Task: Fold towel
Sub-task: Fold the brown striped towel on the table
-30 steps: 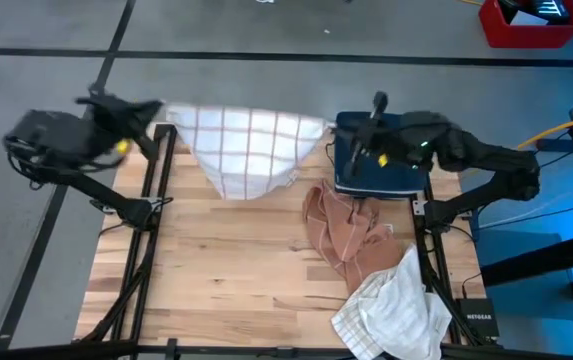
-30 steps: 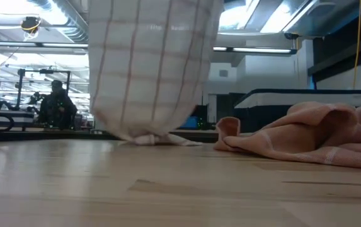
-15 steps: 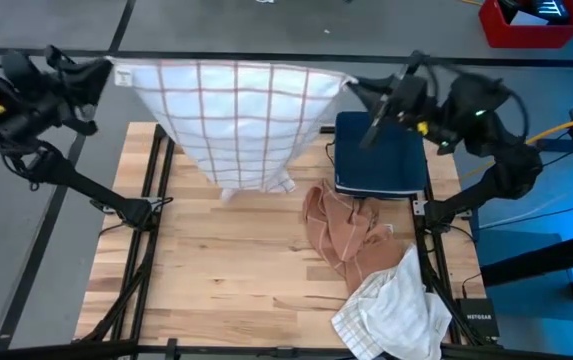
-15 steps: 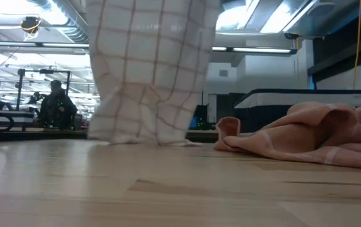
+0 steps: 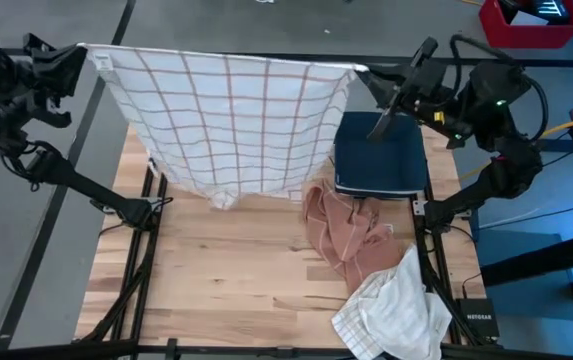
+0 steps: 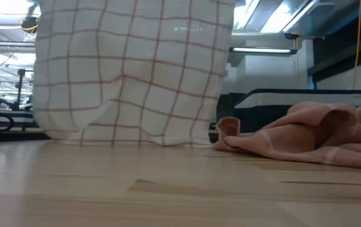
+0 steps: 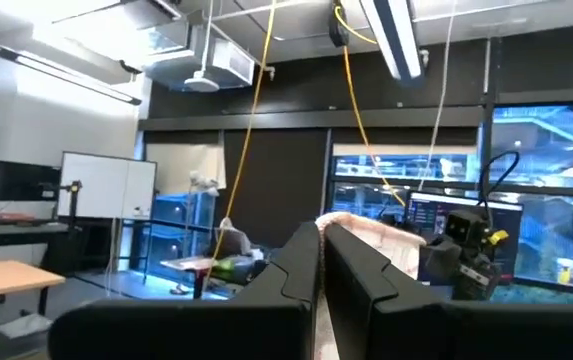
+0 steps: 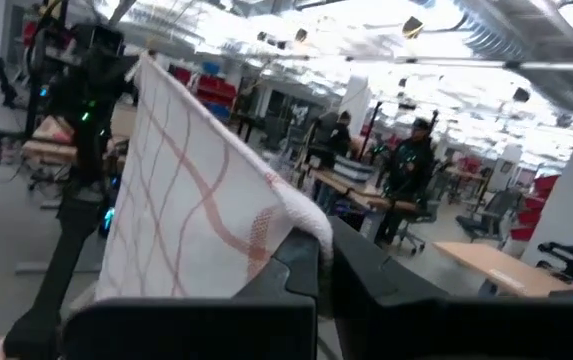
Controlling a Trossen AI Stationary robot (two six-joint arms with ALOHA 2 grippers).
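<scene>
On the counter (image 5: 226,270), a crumpled white cloth (image 5: 391,310) at five o'clock, a pink cloth (image 5: 346,230) and a navy bin (image 5: 381,160) beyond. One checked towel (image 5: 231,125) hangs stretched at twelve o'clock, each top corner pinched: left end effector (image 5: 84,55), right end effector (image 5: 366,72).

grey floor (image 5: 266,25), ceiling strip lights (image 6: 256,49)

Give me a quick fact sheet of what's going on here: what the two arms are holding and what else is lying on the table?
Held item: checked towel, stretched between both arms, lower edge touching the table
Left gripper: shut on one top corner of the checked towel
Right gripper: shut on the other top corner
On table: dark blue bin, crumpled peach towel, crumpled white cloth
Fold: not yet done
</scene>
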